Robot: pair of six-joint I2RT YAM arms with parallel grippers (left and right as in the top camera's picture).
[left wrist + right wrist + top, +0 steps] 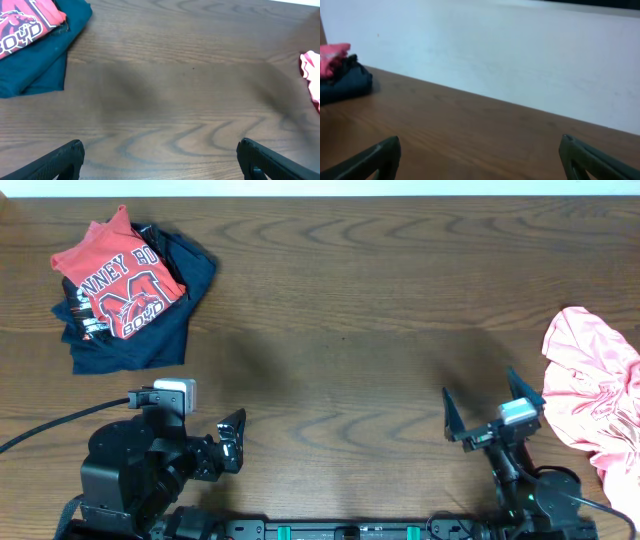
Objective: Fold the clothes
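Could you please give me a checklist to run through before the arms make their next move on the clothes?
1. Left gripper open and empty: ok.
2. Right gripper open and empty: ok.
3. Pink shirt folded: not ok, it lies crumpled near the right gripper.
4. Red shirt folded, resting on the navy pile: ok.
5. Bare table between the piles for spreading: ok.
6. Pink shirt fully on the table: cannot tell, the frame cuts it off.

left arm (135, 465): black | wrist camera (176, 393): white | right pincer (484, 402): black, pointed
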